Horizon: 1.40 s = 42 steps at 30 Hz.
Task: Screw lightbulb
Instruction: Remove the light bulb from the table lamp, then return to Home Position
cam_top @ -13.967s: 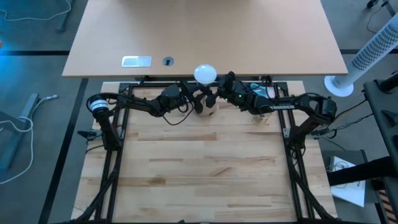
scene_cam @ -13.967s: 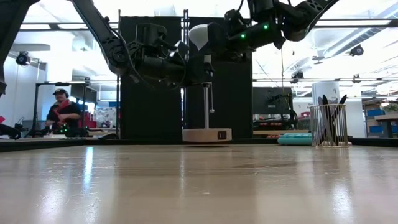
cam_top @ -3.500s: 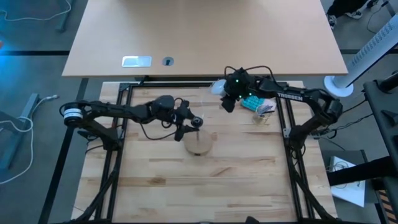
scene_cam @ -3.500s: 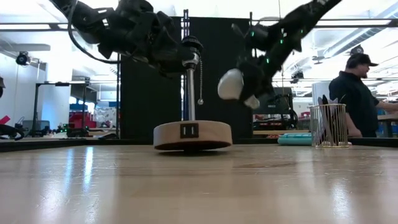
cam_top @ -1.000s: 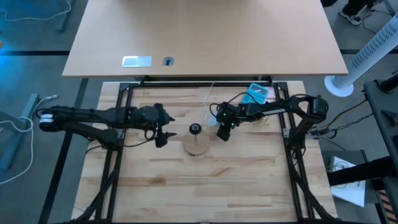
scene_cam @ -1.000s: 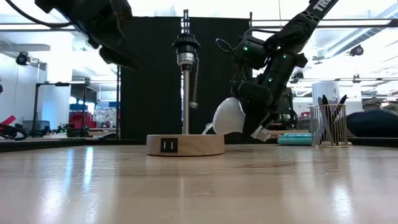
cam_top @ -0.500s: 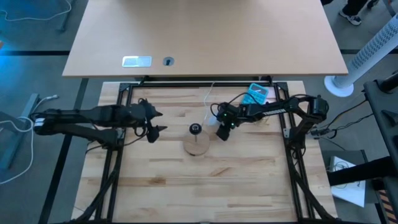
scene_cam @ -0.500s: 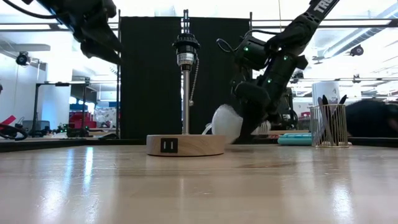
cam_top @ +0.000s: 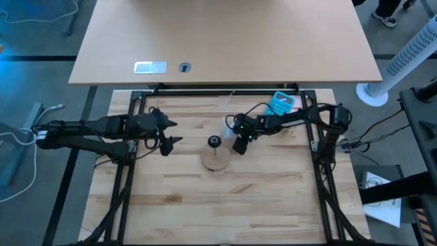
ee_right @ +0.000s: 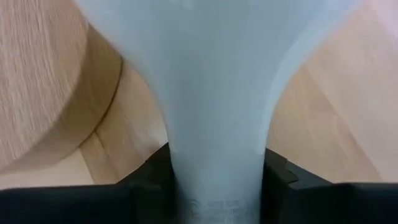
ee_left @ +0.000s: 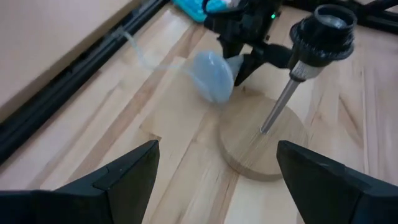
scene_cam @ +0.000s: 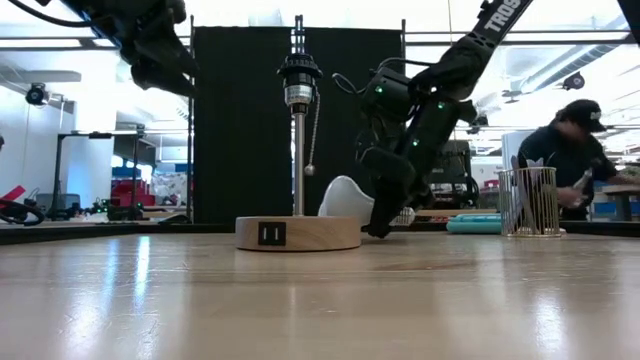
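Right pincer (cam_top: 238, 145), just right of centre in the high view, is closed on the narrow neck of the lightbulb (scene_cam: 345, 199); the right wrist view shows the pale neck (ee_right: 214, 124) clamped between the two dark fingers. In the low view the white globe sits low, at or just above the counter (scene_cam: 320, 300), immediately right of the round wooden lamp base (scene_cam: 298, 233). An upright metal post topped with a black socket (scene_cam: 299, 75) rises from that base, a pull chain hanging beside it. Left pincer (cam_top: 168, 134), left of the base in the high view, stands wide open, holding nothing, raised clear of the counter. A person (scene_cam: 563, 155) is at far right in the low view.
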Each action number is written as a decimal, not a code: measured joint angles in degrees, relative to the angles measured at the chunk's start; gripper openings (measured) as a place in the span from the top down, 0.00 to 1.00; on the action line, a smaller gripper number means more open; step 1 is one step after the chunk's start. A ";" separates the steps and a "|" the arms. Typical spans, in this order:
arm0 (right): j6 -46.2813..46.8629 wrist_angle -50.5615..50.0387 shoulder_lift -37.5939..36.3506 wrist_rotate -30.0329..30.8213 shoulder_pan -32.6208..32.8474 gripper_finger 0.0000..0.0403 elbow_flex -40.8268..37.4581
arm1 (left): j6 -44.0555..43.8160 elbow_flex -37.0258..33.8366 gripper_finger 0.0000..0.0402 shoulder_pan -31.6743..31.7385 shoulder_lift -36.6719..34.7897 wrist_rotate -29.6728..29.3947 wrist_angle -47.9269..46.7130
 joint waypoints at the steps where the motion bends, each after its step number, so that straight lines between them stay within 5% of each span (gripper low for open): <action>1: -0.37 0.24 -0.13 0.02 0.00 0.62 0.02 | 0.70 0.00 0.21 0.00 -0.04 -0.02 0.55; 8: 1.23 -0.51 -0.42 -4.66 0.00 0.43 0.37 | 8.14 0.00 0.21 0.00 0.02 0.01 6.02; 16: 0.24 -14.68 -7.65 -4.00 1.40 0.31 6.85 | 8.20 0.02 0.21 0.00 0.04 0.02 6.26; 24: -7.27 -31.08 -16.85 0.17 2.97 0.35 17.44 | 10.70 0.04 0.21 0.00 -0.19 0.07 6.53; 35: -19.35 -22.38 -34.54 10.65 8.17 0.47 24.16 | 21.28 12.05 0.21 0.00 -1.35 0.09 -4.06; 42: -19.39 -21.12 -44.34 10.55 8.52 0.50 24.26 | 11.07 21.77 0.21 0.00 -1.22 0.16 -13.97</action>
